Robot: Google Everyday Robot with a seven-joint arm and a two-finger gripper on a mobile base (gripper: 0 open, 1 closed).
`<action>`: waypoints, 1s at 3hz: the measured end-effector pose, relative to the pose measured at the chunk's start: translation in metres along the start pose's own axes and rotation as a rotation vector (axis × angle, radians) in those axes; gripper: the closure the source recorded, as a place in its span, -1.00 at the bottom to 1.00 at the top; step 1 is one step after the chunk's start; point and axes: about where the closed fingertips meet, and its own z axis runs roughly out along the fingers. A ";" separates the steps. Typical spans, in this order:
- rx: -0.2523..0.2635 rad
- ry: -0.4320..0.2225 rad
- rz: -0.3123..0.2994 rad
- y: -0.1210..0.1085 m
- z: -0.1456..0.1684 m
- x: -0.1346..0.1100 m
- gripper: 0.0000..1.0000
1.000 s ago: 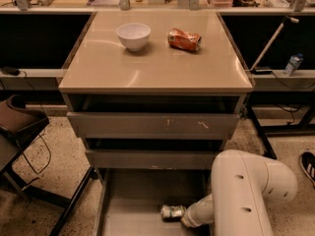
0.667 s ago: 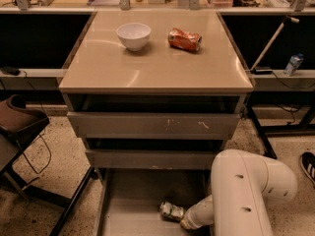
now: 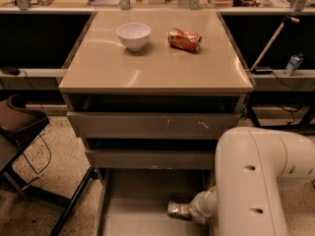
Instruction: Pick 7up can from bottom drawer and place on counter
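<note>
Beige counter surface stood above; at lower centre the 7up can lay in the bottom drawer against the pincer, its hold impossible to tell. A glancing grip might have rolled it away.

White bowl near dented orange can, not touching

The bent white arm reaches down, its claw low and pointing left.
</note>
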 end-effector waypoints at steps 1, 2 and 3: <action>0.049 0.031 -0.061 -0.003 -0.068 -0.018 1.00; 0.061 0.033 -0.069 0.004 -0.096 -0.027 0.63; 0.061 0.033 -0.069 0.004 -0.096 -0.027 0.17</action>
